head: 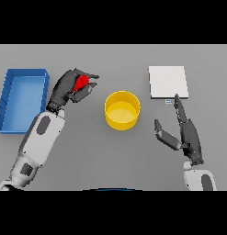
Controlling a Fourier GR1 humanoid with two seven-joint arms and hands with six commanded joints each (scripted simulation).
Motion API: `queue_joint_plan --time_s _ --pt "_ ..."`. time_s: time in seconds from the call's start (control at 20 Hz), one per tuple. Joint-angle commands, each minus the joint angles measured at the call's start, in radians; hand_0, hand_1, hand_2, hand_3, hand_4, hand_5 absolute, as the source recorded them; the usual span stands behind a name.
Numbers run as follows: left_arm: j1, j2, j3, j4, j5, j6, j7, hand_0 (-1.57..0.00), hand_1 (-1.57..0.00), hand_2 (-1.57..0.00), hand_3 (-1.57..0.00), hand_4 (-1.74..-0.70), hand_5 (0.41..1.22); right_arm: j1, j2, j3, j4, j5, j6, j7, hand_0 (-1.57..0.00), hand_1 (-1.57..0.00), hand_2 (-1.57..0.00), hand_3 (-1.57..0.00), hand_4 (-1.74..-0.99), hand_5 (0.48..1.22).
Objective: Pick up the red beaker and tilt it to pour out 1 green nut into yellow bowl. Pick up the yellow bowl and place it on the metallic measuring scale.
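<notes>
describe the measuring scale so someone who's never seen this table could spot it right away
Start at the yellow bowl in the middle of the grey table and look up and to the right. The scale is the flat pale square there, just beyond the right hand; nothing else is white and square.

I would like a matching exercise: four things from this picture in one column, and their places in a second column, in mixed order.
Things:
1. red beaker
2. yellow bowl
3. blue bin
4. measuring scale

Places:
A. far left of the table
B. far right part, ahead of the open right hand
C. middle of the table
D. gripped in the left hand

Pairs: 1-D, 2-C, 3-A, 4-B
</notes>
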Motion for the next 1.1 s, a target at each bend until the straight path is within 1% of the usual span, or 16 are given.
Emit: queue_joint_plan --time_s 0.0,0.1,0.2,0.25,0.35,0.4,0.45,0.5,0.6,0.65,0.7,0.8,0.85,0.9,0.95,1.05 --pt "-0.004 0.006 -0.012 -0.001 -0.009 -0.004 0.01 -1.56 -1.56 -1.56 -1.56 -1.73 1.115 0.004 -0.003 -0.002 -0.003 -0.002 0.002 0.003 0.0 0.0 0.0 0.0 -1.243 0.7" --pt "-0.025 0.012 -0.026 0.013 -0.017 -0.004 0.028 -1.56 -1.56 -1.56 -1.56 -1.73 1.113 0.016 -0.008 0.0 -0.017 0.003 0.002 0.002 0.0 0.0 0.0 0.0 -1.243 0.71" --pt "-0.052 0.044 -0.091 0.016 -0.089 -0.013 0.038 -1.57 -1.57 -1.57 -1.57 -1.74 1.112 0.022 -0.004 0.007 -0.019 0.005 0.006 0.009 0.0 0.0 0.0 0.0 -1.251 0.714" --pt "-0.084 0.064 -0.126 0.033 -0.134 -0.024 0.054 -1.57 -1.57 -1.57 -1.57 -1.74 1.112 0.019 -0.009 0.002 -0.026 0.002 0.006 0.003 0.0 0.0 0.0 0.0 -1.254 0.717" --pt "-0.141 0.093 -0.21 0.068 -0.23 -0.041 0.053 -1.57 -1.57 -1.57 -1.57 -1.74 1.137 0.013 -0.002 0.002 -0.01 -0.005 0.009 0.008 0.0 0.0 0.0 0.0 -1.266 0.72" --pt "-0.171 0.105 -0.249 0.076 -0.271 -0.055 0.058 -1.57 -1.57 -1.57 -1.57 -1.74 1.134 0.011 0.001 0.003 -0.018 -0.006 0.008 0.006 0.0 0.0 0.0 0.0 -1.267 0.72" --pt "-0.202 0.118 -0.279 0.1 -0.308 -0.066 0.06 -1.57 -1.57 -1.57 -1.57 -1.74 1.152 0.012 -0.004 0.0 -0.018 -0.01 0.012 0.004 0.0 0.0 0.0 0.0 -1.267 0.721" --pt "-0.232 0.119 -0.307 0.123 -0.337 -0.077 0.066 -1.57 -1.57 -1.57 -1.57 -1.74 1.166 0.015 0.001 0.003 -0.012 -0.009 0.012 -0.002 0.0 0.0 0.0 0.0 -1.269 0.722" --pt "-0.286 0.133 -0.362 0.163 -0.388 -0.107 0.048 -1.57 -1.57 -1.57 -1.57 -1.74 1.186 0.012 0.002 0.002 -0.002 -0.009 0.013 -0.001 0.0 0.0 0.0 0.0 -1.268 0.72" --pt "-0.312 0.139 -0.395 0.179 -0.418 -0.124 0.044 -1.57 -1.57 -1.57 -1.57 -1.74 1.193 0.021 -0.005 -0.005 -0.008 -0.016 0.014 -0.016 0.0 0.0 0.0 0.0 -1.264 0.717" --pt "-0.339 0.137 -0.423 0.199 -0.437 -0.146 0.031 -1.57 -1.57 -1.57 -1.57 -1.69 1.198 0.023 0.0 0.002 -0.008 -0.012 0.014 -0.03 0.0 0.0 0.0 0.0 -1.261 0.715" --pt "-0.392 0.144 -0.484 0.234 -0.485 -0.193 0.01 -1.57 -1.57 -1.57 -1.57 -1.61 1.206 0.01 0.001 -0.009 0.003 -0.021 0.011 -0.013 0.0 0.0 0.0 0.0 -1.258 0.697" --pt "-0.418 0.142 -0.52 0.248 -0.51 -0.225 0.018 -1.57 -1.57 -1.57 -1.57 -1.64 1.209 0.01 0.01 0.0 0.01 -0.009 0.004 -0.017 0.0 0.0 0.0 0.0 -1.253 0.688" --pt "-0.443 0.147 -0.546 0.263 -0.524 -0.252 0.004 -1.57 -1.57 -1.57 -1.57 -1.66 1.212 0.003 0.006 -0.011 0.006 -0.012 -0.003 -0.011 0.0 0.0 0.0 0.0 -1.245 0.679" --pt "-0.464 0.138 -0.569 0.273 -0.531 -0.276 0.001 -1.57 -1.57 -1.57 -1.57 -1.67 1.214 0.001 0.01 -0.012 0.014 -0.016 -0.003 -0.016 0.0 0.0 0.0 0.0 -1.237 0.671" --pt "-0.504 0.133 -0.614 0.286 -0.551 -0.313 -0.016 -1.57 -1.57 -1.57 -1.57 -1.69 1.216 0.003 0.021 -0.011 0.006 -0.021 -0.007 -0.003 0.0 0.0 0.0 0.0 -1.22 0.657"
